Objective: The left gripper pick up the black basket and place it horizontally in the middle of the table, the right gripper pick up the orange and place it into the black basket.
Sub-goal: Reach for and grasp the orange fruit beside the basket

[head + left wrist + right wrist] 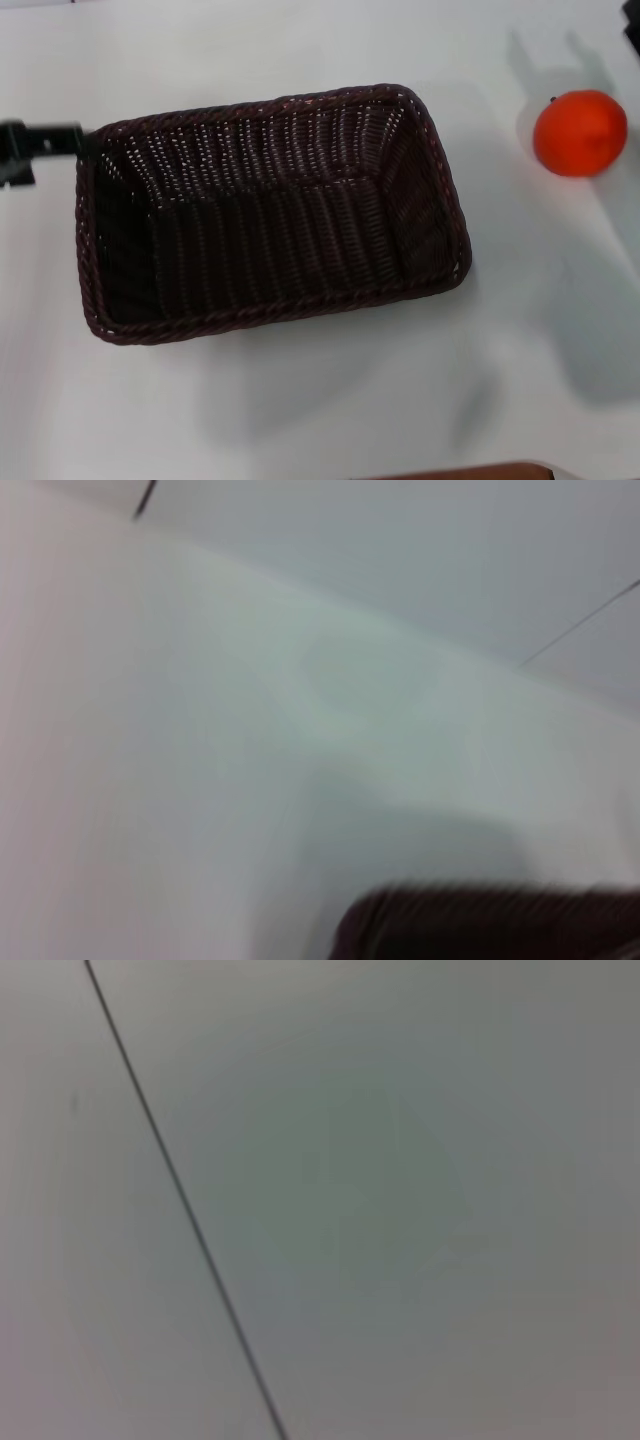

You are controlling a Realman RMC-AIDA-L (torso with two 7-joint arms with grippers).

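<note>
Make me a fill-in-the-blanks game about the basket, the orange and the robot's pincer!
1. The black basket has ____ inside it.
2. The orange sits on the table, on the robot's ____ side of the basket.
3. The left pincer is at the basket's ____.

Missing words: nothing; right; rim

Item count: one rectangular dark brown-black woven wicker basket (270, 210); one small round bright orange-red fruit (580, 132); two black grippers (35, 145) in partial view; one glossy white tabletop (300, 400).
</note>
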